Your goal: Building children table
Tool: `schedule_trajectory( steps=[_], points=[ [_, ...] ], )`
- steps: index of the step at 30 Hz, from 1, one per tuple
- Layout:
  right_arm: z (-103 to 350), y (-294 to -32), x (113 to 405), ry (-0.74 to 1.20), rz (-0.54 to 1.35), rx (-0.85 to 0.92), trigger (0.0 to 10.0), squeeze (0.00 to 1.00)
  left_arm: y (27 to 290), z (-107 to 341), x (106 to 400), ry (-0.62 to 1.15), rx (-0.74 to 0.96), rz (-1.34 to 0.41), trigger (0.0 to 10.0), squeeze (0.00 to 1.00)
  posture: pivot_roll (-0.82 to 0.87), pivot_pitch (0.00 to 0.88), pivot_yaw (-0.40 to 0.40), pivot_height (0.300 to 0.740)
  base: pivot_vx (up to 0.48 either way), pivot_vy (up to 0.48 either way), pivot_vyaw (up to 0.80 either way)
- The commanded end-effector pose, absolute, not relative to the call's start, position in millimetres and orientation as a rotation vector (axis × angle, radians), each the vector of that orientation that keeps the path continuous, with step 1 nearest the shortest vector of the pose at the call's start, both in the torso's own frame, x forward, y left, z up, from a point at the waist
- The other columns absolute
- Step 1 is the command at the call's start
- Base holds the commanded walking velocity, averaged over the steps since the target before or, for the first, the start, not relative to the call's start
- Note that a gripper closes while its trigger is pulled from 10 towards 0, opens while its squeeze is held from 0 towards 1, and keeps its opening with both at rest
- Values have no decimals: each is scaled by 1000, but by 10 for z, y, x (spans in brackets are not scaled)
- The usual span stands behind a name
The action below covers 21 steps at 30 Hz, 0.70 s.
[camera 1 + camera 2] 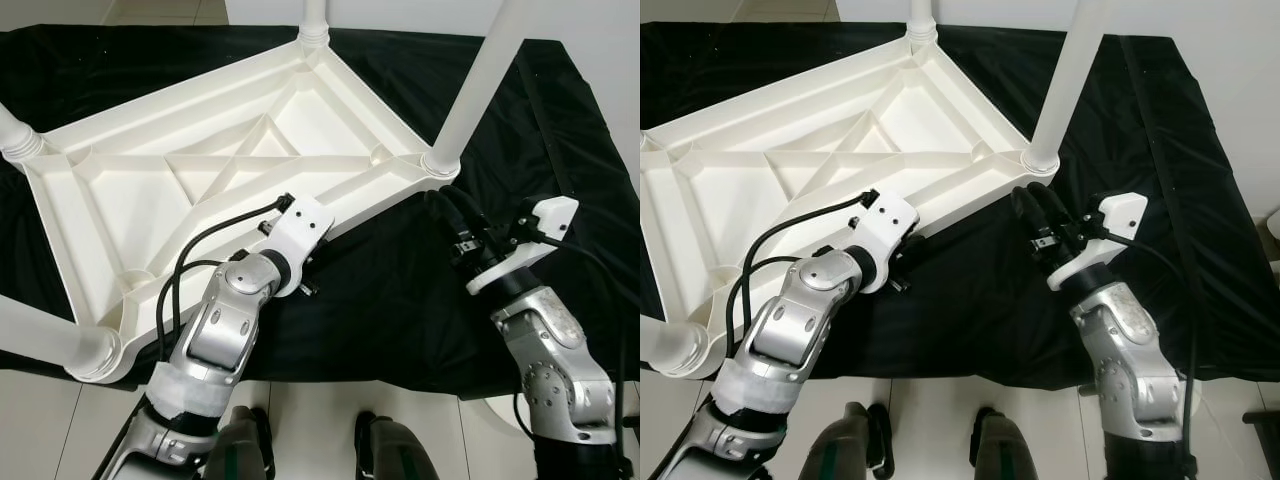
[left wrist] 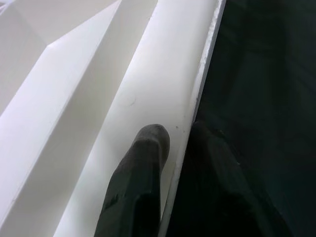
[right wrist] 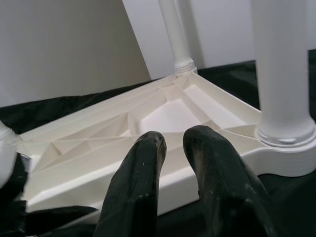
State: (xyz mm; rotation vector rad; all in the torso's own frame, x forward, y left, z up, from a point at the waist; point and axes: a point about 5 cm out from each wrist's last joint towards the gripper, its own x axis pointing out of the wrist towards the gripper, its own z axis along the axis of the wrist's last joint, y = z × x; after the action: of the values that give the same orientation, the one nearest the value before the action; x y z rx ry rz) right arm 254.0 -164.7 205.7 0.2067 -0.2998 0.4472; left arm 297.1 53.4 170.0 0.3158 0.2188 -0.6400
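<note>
Nearest the camera: two silver jointed arms rising from the lower edge of the head view. Left claw (image 2: 173, 148) clamped on the near rim of the upturned white plastic children's table (image 1: 130, 190), one black finger (image 2: 140, 163) on the rim's inner white face, the other on the outer side against the black cloth (image 1: 400, 300). Right claw (image 3: 173, 143) held just short of the table's near right corner, fingers slightly parted, gripping nothing, aimed at the rim beside the base of the white cylindrical leg (image 1: 480, 80) standing in that corner's socket.

Table lying tabletop-down on the black cloth spread over the worktop, ribbed underside facing up, diagonal stiffening ribs crossing at the centre. Second white leg (image 1: 314, 20) upright at the far corner. Third leg (image 1: 12, 135) at the far left corner, fourth leg (image 1: 45, 345) at the near left corner, both cut off by the frame edge. Pale tiled floor (image 1: 40, 430) below the worktop's near edge.
</note>
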Motion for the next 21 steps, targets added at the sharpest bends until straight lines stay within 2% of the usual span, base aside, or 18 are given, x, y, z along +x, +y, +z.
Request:
schedule_trajectory(
  steps=[1, 2, 3, 4, 7, 9, 12, 13, 17, 20, 21],
  points=[
    [2077, -1596, 2530, -310, 450, 207, 10000, 0, 675, 1746, 3100, 150, 318, -230, 0, 0, -80, 195, 38, 740, 0, 0, 0],
    [2078, -1587, 2530, -310, 450, 208, 10000, 0, 646, 1778, 3108, 137, 316, -238, 7333, 0, -81, 197, 43, 740, 0, 0, 0],
    [2078, -1582, 2530, -310, 450, 209, 10000, 0, 632, 1794, 3110, 131, 314, -242, 7333, 0, -81, 197, 43, 740, 0, 0, 0],
    [2078, -1578, 2529, -310, 448, 210, 10000, 0, 622, 1797, 3104, 130, 313, -254, 10000, 0, -82, 198, 48, 740, 0, 0, 0],
    [2074, -1578, 2525, -310, 444, 211, 10000, 0, 582, 1812, 3078, 110, 297, -302, 10000, 0, -82, 201, 51, 740, 0, 0, 0],
    [2066, -1581, 2515, -308, 436, 211, 10000, 0, 509, 1842, 3008, 72, 252, -404, 10000, 0, -79, 204, 54, 740, 0, 0, 0],
    [2061, -1581, 2511, -307, 431, 212, 10000, 0, 503, 1865, 2973, 49, 236, -436, 10000, 0, -77, 204, 54, 740, 0, 0, 0],
    [2051, -1573, 2511, -304, 426, 215, 10000, 0, 509, 1893, 2926, 16, 223, -482, 10000, 1000, -70, 205, 55, 740, 0, 0, 0],
    [2047, -1567, 2512, -303, 425, 216, 10000, 0, 513, 1900, 2914, 5, 223, -499, 10000, 1000, -70, 205, 55, 740, 0, 0, 0],
    [2039, -1545, 2522, -301, 423, 217, 10000, 0, 496, 1942, 2856, -21, 216, -573, 10000, 1000, -64, 203, 54, 740, 0, 0, 0],
    [2037, -1537, 2526, -301, 424, 218, 10000, 0, 487, 1959, 2792, -34, 226, -638, 10000, 769, -64, 203, 54, 740, 0, 0, 0]
  ],
)
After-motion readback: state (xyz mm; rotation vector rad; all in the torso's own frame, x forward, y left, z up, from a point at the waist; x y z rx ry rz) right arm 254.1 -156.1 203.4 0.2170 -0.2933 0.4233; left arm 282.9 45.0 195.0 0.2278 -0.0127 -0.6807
